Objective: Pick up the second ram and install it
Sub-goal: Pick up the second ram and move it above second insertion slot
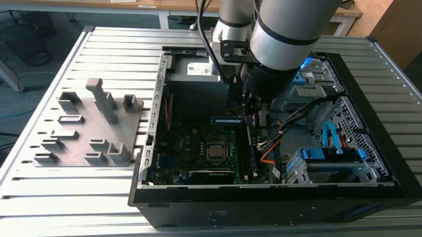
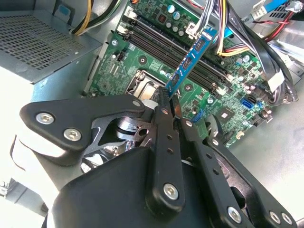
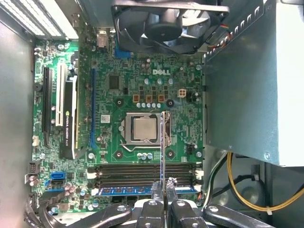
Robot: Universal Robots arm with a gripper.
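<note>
The second ram (image 2: pixel 189 61) is being held clamped between the tips of the gripper (image 2: pixel 168 97), jutting out beyond them over the motherboard (image 2: pixel 108 78).

Matt black pincer (image 2: pixel 167 97), circuit-board second ram (image 2: pixel 191 61), ribbed bare-metal table (image 1: pixel 66 197)

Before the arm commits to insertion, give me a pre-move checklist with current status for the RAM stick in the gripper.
1. Grip: gripper shut on the second ram: ok.
2. Stick parallel to the memory slots: not ok, it lies crosswise in the first wrist view.
3. Empty slot available: ok, the dark slots look unfilled.
4. Slot latches open: cannot tell.
5. Cable bundle clear of the stick's far end: cannot tell, close in the second wrist view.
</note>
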